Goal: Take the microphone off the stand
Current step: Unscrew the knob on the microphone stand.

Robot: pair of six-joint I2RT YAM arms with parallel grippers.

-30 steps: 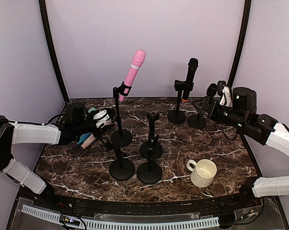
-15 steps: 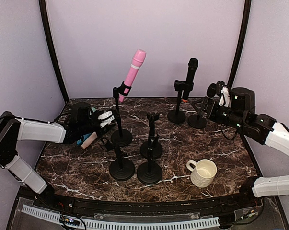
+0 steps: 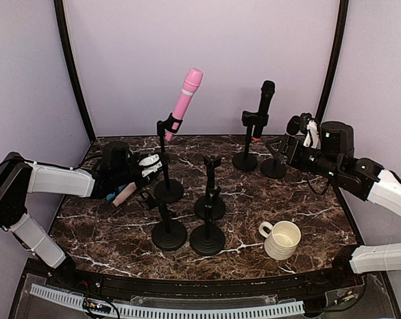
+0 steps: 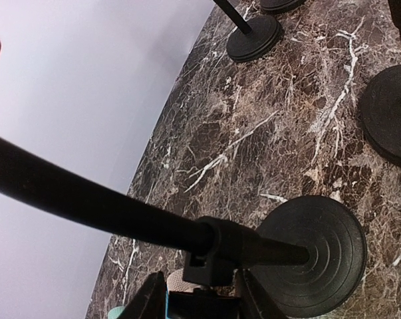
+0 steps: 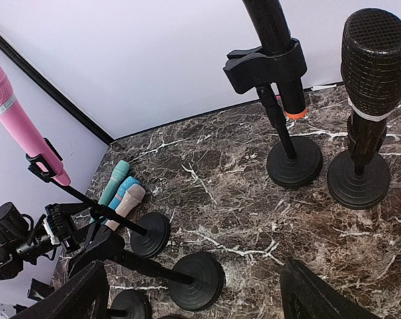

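Left claw [image 3: 152,163], jaws partly open astride the collar's knob about halfway up the stand's pole, should steady that pole firmly so the pink microphone [image 3: 185,100], clipped at the stand's top, can lift free without toppling it.

My left arm [image 3: 54,181] lies low and stretched out, reaching in from the left of the pink microphone's stand [image 3: 167,190], with the wrist about level. My left gripper [image 3: 151,163] sits at that stand's pole, about halfway up. In the wrist view I have a finger [image 4: 147,302] on each side of the knob on the pole's collar, narrowly parted, and I cannot tell whether my pads press on it. My right arm [image 3: 360,176] is well to the right of the stand, elbow bent, forearm pointing toward it. My right gripper [image 3: 283,145] hangs raised there, fingers [image 5: 80,299] spread wide with nothing between them.
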